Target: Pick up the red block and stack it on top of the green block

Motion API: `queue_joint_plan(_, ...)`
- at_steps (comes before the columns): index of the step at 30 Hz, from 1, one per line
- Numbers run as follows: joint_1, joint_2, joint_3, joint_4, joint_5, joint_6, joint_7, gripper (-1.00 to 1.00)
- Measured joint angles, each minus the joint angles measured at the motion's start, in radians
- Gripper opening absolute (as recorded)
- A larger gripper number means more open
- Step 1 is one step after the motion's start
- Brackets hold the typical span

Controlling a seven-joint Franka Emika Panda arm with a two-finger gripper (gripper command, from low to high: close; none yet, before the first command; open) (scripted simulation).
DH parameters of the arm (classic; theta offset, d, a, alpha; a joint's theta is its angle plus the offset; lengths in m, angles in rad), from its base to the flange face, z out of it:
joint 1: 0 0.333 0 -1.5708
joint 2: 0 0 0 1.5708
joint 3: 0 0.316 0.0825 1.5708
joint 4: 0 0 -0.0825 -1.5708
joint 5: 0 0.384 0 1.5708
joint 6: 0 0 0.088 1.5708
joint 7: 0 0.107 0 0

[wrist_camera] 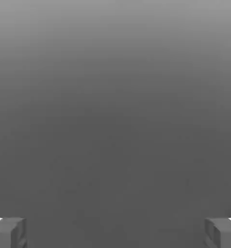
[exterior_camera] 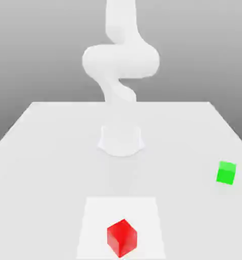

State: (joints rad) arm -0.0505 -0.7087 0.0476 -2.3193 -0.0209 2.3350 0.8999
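The red block (exterior_camera: 122, 237) is a small glossy cube resting on the white table near the front edge of the exterior view, turned with one corner toward the camera. The green block (exterior_camera: 226, 172) lies on the table farther back, at the exterior view's right. The two cubes are well apart. In the hand view my gripper (wrist_camera: 115, 233) is open, its grey fingertips (wrist_camera: 8, 232) spread wide with nothing between them, facing plain grey background.
The white arm (exterior_camera: 120, 61) rises from its round base (exterior_camera: 121, 141) at the table's middle and bends upward out of frame. A lighter square patch (exterior_camera: 97, 213) on the table (exterior_camera: 41, 152) lies under the red block.
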Motion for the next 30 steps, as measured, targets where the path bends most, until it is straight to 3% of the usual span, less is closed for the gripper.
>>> queue_joint_plan(14,-0.192,0.518,0.178,-0.108,-0.15,0.194,0.585,0.0)
queue_joint_plan(19,-0.205,0.695,0.182,-0.147,-0.167,0.266,0.766,0.0)
queue_joint_plan(25,-0.194,0.89,0.183,-0.191,-0.101,0.365,0.908,0.0)
queue_joint_plan(29,-0.155,1.032,0.132,-0.175,-0.153,0.476,0.966,0.0)
queue_joint_plan(30,-0.14,1.065,0.115,-0.17,-0.167,0.503,0.977,-1.0)
